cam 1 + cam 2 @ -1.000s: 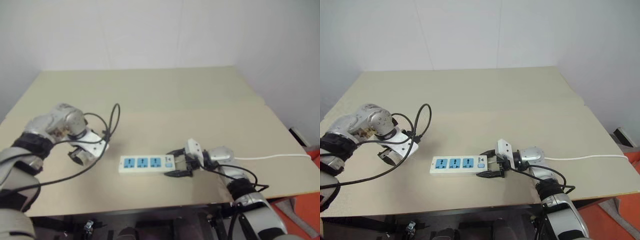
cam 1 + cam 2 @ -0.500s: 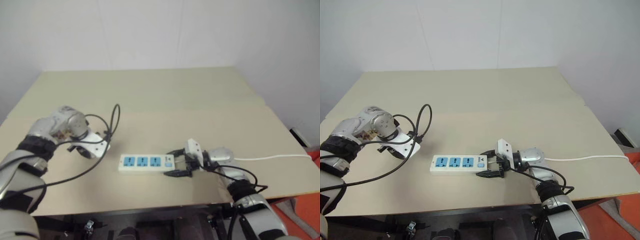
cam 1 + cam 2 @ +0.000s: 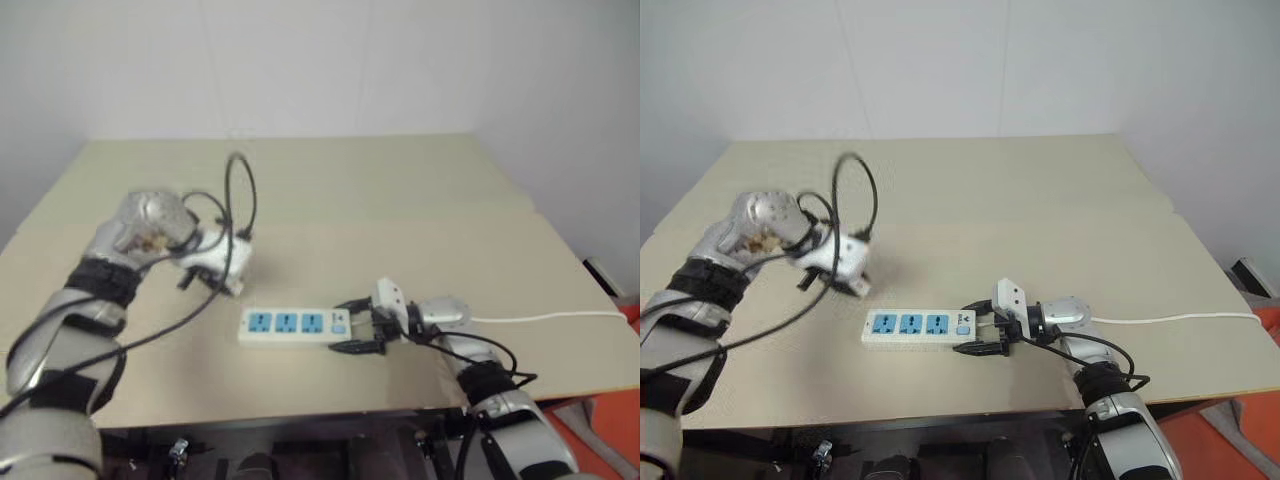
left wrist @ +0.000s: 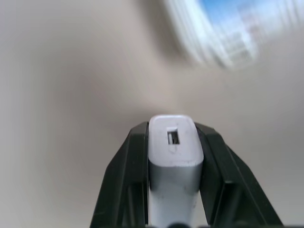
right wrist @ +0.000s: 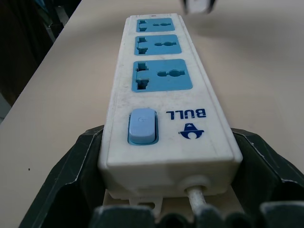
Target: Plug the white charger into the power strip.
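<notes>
— White plastic between black fingers [image 4: 130, 171]: the left gripper [image 4: 173, 142] has the white charger [image 4: 174, 156] clamped, up off the table [image 3: 400, 190], near the strip's far end.

— And the right gripper [image 5: 166, 199]?

— Its fingers hug the switch end of the power strip [image 3: 294, 326], which lies flat on the table. I'd say that's to brace it when the charger is pushed in.

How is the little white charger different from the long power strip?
The white charger is a small plain block; the power strip is a long bar with three blue sockets and a blue switch. The charger is held up off the table in the left tool; the strip lies flat on it, its cord end between the right tool's fingers. The strip has a cord; the charger shows none. Both are white plastic.
</notes>
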